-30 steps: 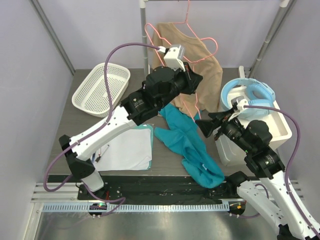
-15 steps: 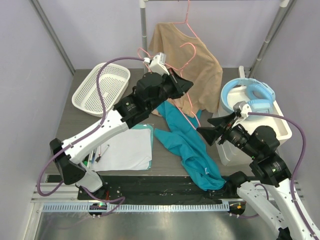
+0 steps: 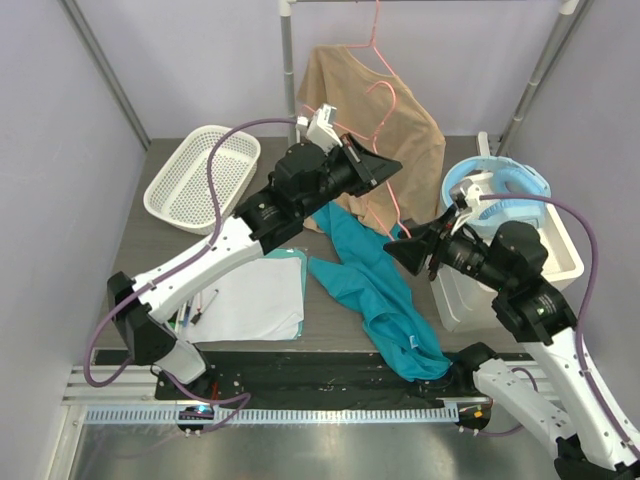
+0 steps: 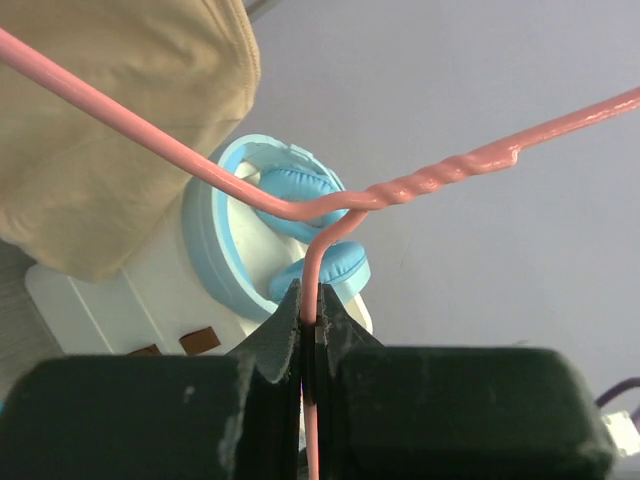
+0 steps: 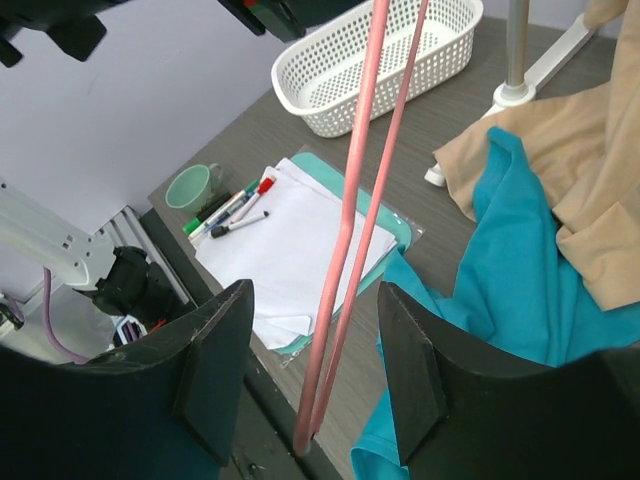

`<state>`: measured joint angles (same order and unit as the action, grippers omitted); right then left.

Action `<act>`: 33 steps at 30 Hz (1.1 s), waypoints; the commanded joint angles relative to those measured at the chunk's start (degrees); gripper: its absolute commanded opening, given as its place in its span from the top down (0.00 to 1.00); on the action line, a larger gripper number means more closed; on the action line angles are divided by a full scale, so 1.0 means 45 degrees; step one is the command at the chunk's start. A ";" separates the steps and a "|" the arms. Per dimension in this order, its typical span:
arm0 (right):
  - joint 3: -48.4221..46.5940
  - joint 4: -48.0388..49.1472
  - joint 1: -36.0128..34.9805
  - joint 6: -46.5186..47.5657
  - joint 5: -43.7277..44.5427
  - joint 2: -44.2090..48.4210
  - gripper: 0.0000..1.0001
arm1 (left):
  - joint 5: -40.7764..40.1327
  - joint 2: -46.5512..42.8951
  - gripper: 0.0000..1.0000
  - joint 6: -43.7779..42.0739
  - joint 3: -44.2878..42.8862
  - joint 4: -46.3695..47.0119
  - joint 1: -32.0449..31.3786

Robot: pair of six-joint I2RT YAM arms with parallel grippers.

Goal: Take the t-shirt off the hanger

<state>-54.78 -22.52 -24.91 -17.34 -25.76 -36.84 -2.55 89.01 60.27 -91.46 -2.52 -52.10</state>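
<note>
The teal t-shirt (image 3: pixel 375 290) lies crumpled on the table, off the bare pink wire hanger (image 3: pixel 392 205). My left gripper (image 3: pixel 385 165) is shut on the hanger and holds it in the air above the shirt. In the left wrist view the fingers (image 4: pixel 311 292) pinch the wire just below its twisted neck (image 4: pixel 440 175). My right gripper (image 3: pixel 405 250) is open at the hanger's lower end. In the right wrist view the two pink wires (image 5: pixel 350 250) hang between the spread jaws (image 5: pixel 313 290), touching neither, with the teal shirt (image 5: pixel 500 260) below at the right.
A tan shirt (image 3: pixel 385 120) hangs on a second pink hanger from the rack behind. A white basket (image 3: pixel 200 175) stands at the back left. Paper (image 3: pixel 255 295), pens and a green mug (image 5: pixel 195 185) lie at the front left. Blue headphones (image 3: pixel 500 185) sit on a white box at the right.
My left gripper has lowered the hanger. My right gripper has moved up and left, so the hanger's lower end is now between its open jaws.
</note>
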 commanded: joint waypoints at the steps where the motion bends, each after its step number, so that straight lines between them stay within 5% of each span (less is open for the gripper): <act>1: -0.0463 0.0025 0.0027 -0.0091 -0.0196 -0.0466 0.43 | 0.0449 0.0200 1.00 0.0317 -0.0477 0.0912 -0.0181; 10: -0.0072 0.0766 0.0027 -0.0599 0.0821 -0.0406 0.69 | -0.0058 0.0025 1.00 0.0162 -0.0087 0.1146 -0.0220; 14: -0.0072 0.1020 0.0027 -0.0949 0.0997 -0.0757 0.99 | -0.0041 0.0024 1.00 -0.0110 -0.0066 0.1400 -0.0240; 17: -0.0227 0.1547 0.0027 -0.1922 0.1524 -0.1128 0.99 | 0.0488 -0.0092 0.77 -0.1355 -0.0436 0.0937 -0.0239; 18: -0.0479 0.1703 0.0008 -0.2082 0.1428 -0.1284 0.99 | 0.0488 -0.0267 0.55 -0.1671 -0.0457 0.0661 -0.0220; 20: -0.0793 0.1803 0.0027 -0.2084 0.1524 -0.1693 0.99 | 0.0236 -0.1163 0.33 -0.2646 -0.0030 -0.0138 -0.0239; 27: -0.2881 0.0007 0.0008 -0.0660 0.3281 -0.2613 0.99 | -0.1970 -0.5517 0.23 -0.4212 0.3735 -0.1858 -0.0240; 33: -0.3489 -0.0503 0.0027 -0.0403 0.4045 -0.2983 0.99 | -0.4432 -0.9854 0.18 -0.3534 0.7035 -0.3090 -0.0181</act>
<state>-66.94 -24.88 -24.73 -20.93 -10.98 -49.43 -13.15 53.30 44.03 -67.18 -11.51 -53.08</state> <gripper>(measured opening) 0.058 0.805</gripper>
